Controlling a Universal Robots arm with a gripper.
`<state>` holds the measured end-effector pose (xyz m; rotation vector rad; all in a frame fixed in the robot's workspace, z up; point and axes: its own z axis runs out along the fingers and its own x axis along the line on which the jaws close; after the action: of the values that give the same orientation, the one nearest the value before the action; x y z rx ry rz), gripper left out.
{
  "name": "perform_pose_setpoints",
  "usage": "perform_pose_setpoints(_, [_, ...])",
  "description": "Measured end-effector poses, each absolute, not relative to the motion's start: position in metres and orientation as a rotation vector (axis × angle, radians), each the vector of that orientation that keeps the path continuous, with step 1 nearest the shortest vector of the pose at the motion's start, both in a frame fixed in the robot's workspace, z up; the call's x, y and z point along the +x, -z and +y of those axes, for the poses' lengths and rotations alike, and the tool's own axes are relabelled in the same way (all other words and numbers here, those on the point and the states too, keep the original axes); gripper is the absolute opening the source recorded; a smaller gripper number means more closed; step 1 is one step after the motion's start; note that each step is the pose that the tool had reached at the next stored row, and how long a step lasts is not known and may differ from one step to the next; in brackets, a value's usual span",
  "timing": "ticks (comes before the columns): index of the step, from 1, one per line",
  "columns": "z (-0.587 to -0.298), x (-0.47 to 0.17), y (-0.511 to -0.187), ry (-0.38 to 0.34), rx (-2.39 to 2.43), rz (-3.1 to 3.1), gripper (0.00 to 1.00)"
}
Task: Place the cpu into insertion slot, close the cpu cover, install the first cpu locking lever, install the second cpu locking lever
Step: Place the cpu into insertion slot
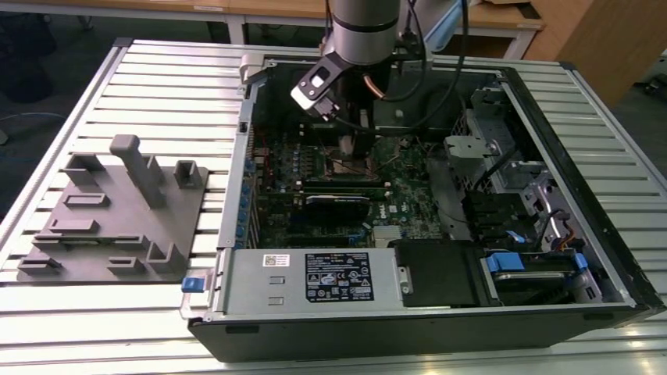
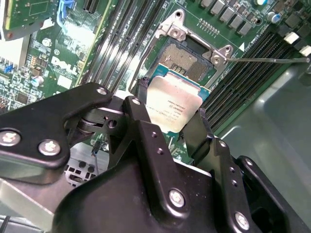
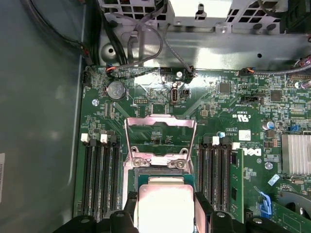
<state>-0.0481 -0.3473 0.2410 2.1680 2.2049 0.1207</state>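
Gripper [image 2: 171, 110] clamping cpu [image 2: 175, 99] by opposite edges, holding it level over insertion slot [image 2: 187, 58], not yet seated; cpu cover [image 3: 160, 119] standing open beyond slot, presumably keeping it clear for seating

My end effector [image 2: 171, 98]: matt black, smooth, with bright metal screw heads; cpu [image 2: 175, 110]: dull silver-grey metal face, softly reflective; insertion slot [image 2: 187, 56]: dark matt centre, silvery metal rim; cpu cover [image 3: 160, 121]: thin bare metal, shiny; motherboard [image 3: 218, 111]: glossy green; counter [image 1: 156, 86]: pale ribbed metal; fixture block [image 1: 105, 211]: matt grey plastic.
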Motion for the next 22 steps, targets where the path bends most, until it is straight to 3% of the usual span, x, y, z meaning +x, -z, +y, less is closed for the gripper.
perform_pose_setpoints(22, [-0.346, -0.052, -0.218, -0.12, 2.165, 2.209, 0.54])
